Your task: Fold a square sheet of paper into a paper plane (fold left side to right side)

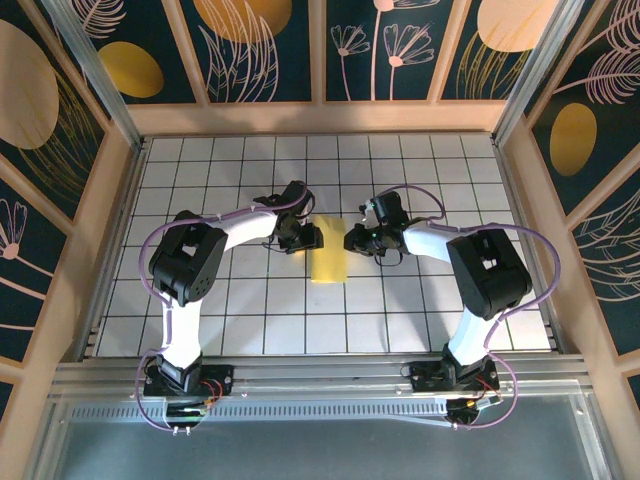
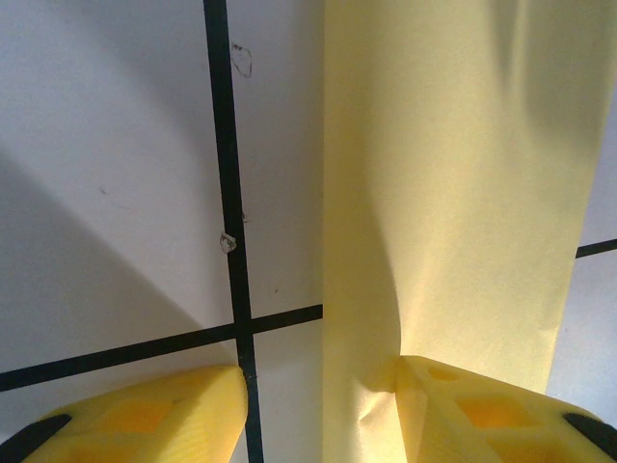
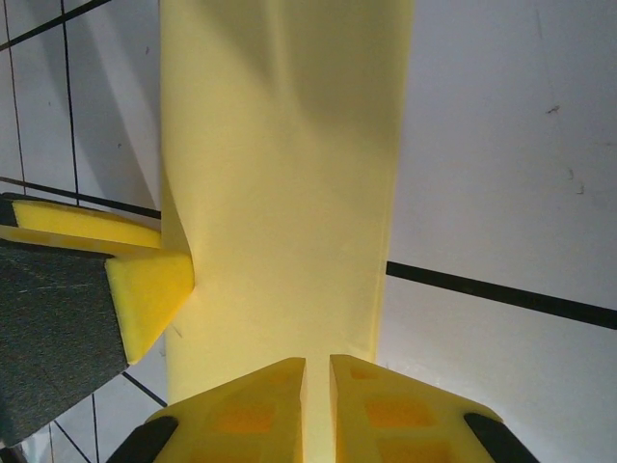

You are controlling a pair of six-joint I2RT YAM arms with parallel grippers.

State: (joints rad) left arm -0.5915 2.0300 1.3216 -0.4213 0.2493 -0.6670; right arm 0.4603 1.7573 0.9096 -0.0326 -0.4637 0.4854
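Observation:
The square sheet of paper [image 1: 328, 265] lies folded into a narrow yellow strip in the middle of the tiled table. My left gripper [image 1: 308, 238] sits near the middle of its left edge, open. In the left wrist view one yellow finger [image 2: 482, 415] presses a dent into the paper [image 2: 453, 193], while the other finger [image 2: 145, 420] rests on bare tile. My right gripper [image 1: 355, 240] is near the middle of the strip's right edge. In the right wrist view its jaws [image 3: 318, 395] are shut to a thin slit, tips resting on the paper [image 3: 289, 193]. The left gripper's fingertip [image 3: 145, 289] touches the strip's opposite edge.
The white table with black grid lines [image 1: 250, 320] is boxed in by wooden frames and dark painted panels on three sides. A metal rail [image 1: 320, 375] runs along the near edge by the arm bases.

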